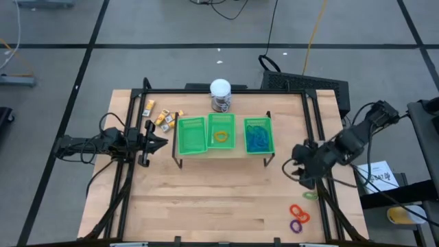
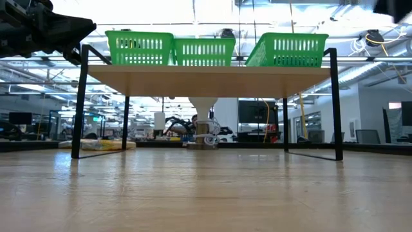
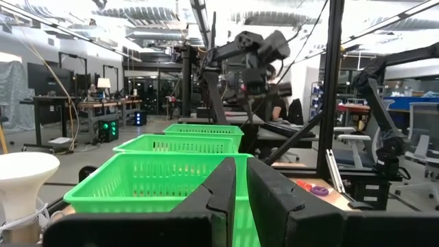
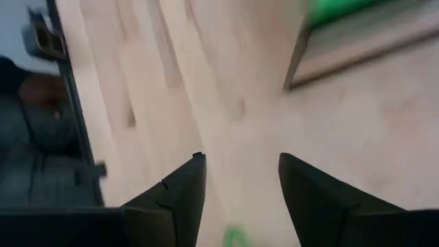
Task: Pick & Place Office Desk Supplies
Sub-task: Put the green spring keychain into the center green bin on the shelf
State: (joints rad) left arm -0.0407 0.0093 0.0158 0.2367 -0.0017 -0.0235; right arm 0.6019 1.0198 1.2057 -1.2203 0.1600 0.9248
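Right tool, jaws apart and empty, over a green ring near the tabletop's right edge; orange and purple rings at the near-right corner; left tool closed, left edge.

Workshop hall around a pale wooden tabletop

Grey floor crossed by dark seam lines surrounds the tabletop; cables trail over the floor beyond its far edge; past the tabletop, a wide room with bright ceiling lights, exposed ducts, desks with monitors and a dark office chair.
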